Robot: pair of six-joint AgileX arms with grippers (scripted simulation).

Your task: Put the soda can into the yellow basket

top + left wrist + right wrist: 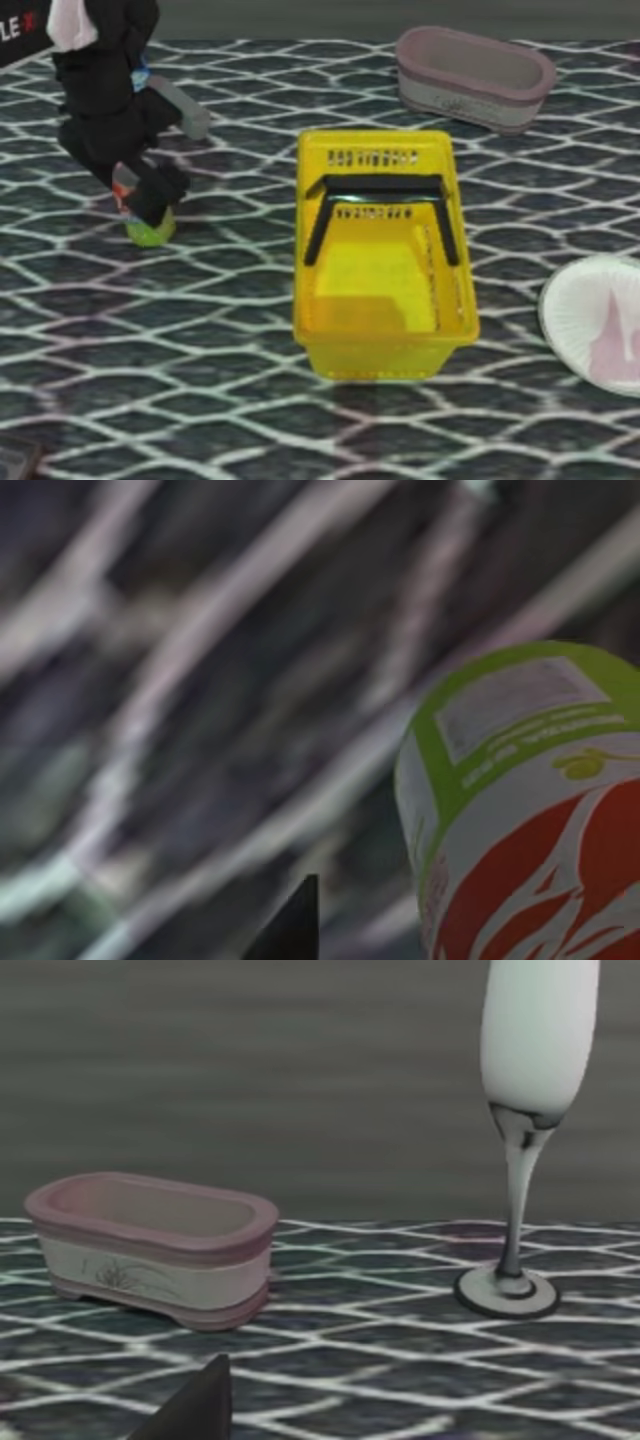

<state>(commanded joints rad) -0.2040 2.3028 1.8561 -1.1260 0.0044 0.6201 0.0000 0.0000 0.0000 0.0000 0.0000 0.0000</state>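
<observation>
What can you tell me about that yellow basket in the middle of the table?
The yellow basket is a bright, rectangular, plastic-looking shopping basket with slotted holes near its rim. Its black handles lie folded across the opening. It stands upright and looks empty, near the middle of the patterned table. Nothing touches it: the soda can sits apart to its left under the left gripper, and a pinkish-grey tub stands behind it.

A rendered tabletop scene: a net-patterned dark table (pixel 200 400) before a plain grey wall (pixel 250 1060).
</observation>
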